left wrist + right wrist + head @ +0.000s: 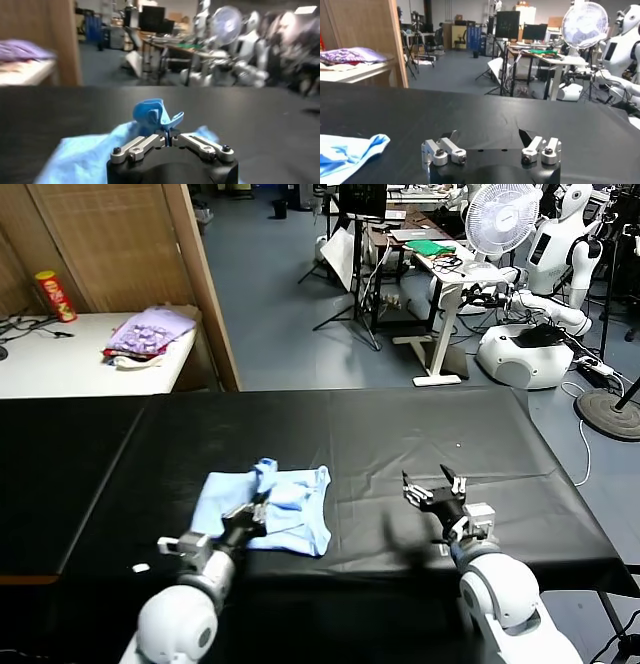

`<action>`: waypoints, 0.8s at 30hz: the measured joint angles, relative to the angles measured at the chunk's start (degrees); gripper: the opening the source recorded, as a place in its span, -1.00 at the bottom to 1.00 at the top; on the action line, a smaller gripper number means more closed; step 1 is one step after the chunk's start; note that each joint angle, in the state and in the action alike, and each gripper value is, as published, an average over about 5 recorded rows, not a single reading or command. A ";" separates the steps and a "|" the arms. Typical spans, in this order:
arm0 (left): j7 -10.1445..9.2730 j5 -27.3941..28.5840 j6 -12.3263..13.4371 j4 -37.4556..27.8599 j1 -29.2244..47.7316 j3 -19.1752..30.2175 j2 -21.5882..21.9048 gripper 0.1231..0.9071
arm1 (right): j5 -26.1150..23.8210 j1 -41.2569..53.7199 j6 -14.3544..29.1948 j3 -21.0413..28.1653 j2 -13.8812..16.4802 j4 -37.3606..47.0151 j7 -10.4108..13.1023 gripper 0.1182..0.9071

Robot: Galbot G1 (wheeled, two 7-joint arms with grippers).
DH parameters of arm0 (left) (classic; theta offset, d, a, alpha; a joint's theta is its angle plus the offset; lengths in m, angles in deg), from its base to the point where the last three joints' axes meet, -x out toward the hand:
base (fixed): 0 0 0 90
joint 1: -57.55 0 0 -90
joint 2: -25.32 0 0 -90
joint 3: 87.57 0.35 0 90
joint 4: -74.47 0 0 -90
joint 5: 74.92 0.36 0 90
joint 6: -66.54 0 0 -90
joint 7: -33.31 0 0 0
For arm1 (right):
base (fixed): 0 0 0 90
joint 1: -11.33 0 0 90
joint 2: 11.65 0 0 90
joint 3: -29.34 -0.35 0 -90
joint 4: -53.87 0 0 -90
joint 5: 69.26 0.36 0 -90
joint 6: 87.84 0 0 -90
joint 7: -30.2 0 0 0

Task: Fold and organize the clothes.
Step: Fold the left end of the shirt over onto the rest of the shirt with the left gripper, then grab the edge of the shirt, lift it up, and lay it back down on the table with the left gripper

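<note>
The pale blue T-shirt [295, 519] lies crumpled on the black table [400, 434], left of the middle and near the front edge. My left gripper [258, 508] sits over its middle and is shut on a pinched fold of the cloth. In the left wrist view that fold [150, 112] stands up just beyond the left gripper [167, 138], and the rest of the shirt [85, 152] spreads flat beneath. My right gripper [432, 487] hovers open above bare table to the shirt's right and holds nothing. The right wrist view shows the right gripper [487, 135] and one edge of the shirt [347, 152].
A white side table [60, 369] at the back left carries a purple-and-red heap of cloth [150, 334] and a red can [55, 294]. A wooden partition [205, 284] stands beside it. Desks, a fan [500, 219] and white robots stand beyond the table's far edge.
</note>
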 joint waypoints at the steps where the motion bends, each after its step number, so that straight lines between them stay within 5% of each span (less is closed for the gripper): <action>1: -0.04 -0.13 0.00 -0.30 0.26 0.35 -0.63 -0.93 | -0.08 0.00 0.00 0.10 -0.13 0.07 0.00 0.72; 8: 0.01 0.34 0.28 -1.92 0.19 1.42 -3.90 -0.86 | -0.32 0.28 0.01 0.57 -0.46 0.72 -0.09 0.72; 19: 1.51 -12.65 4.14 -1.65 -0.29 -3.05 -2.60 0.49 | -0.41 1.42 0.18 1.83 -0.56 2.27 -0.57 0.72; 24: 2.23 -18.29 4.85 -5.75 -0.96 -10.17 2.42 0.71 | -0.40 1.55 0.31 2.31 -0.70 2.79 -0.78 0.72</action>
